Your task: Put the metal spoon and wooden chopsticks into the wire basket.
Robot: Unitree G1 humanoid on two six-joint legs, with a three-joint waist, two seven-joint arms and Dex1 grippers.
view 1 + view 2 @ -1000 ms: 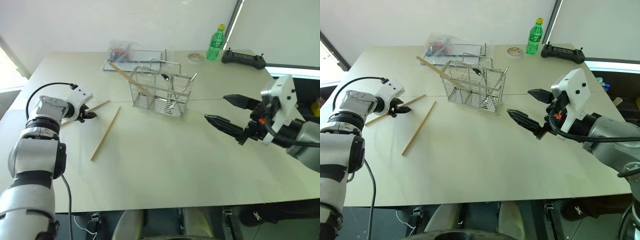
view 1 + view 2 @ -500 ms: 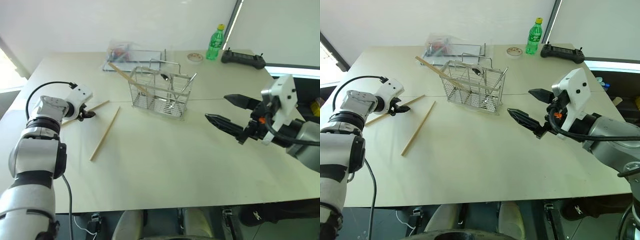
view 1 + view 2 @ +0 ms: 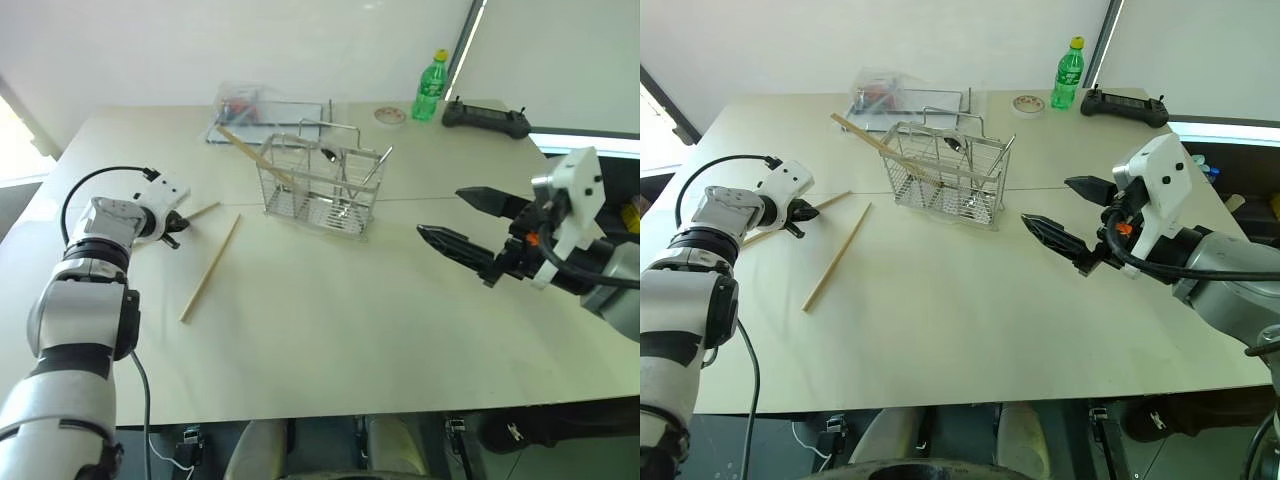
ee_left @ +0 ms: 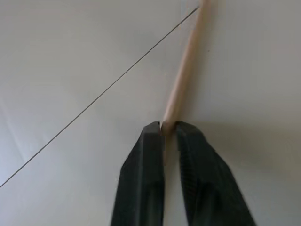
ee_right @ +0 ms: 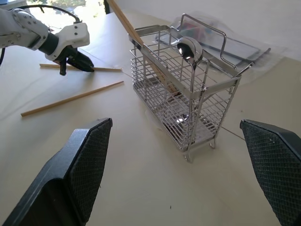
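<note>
Here the left gripper [image 4: 168,129] is clamped on a wooden chopstick [image 4: 184,70] lying flat on the table, well left of the wire basket [image 3: 322,187], its length running on toward that basket, while the right gripper [image 3: 470,222] hangs agape right of it.

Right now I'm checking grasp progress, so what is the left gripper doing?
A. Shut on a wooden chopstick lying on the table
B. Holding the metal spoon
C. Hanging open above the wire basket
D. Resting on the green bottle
A: the left gripper has its black fingers pinched on the middle part of a wooden chopstick that lies on the table.
</note>
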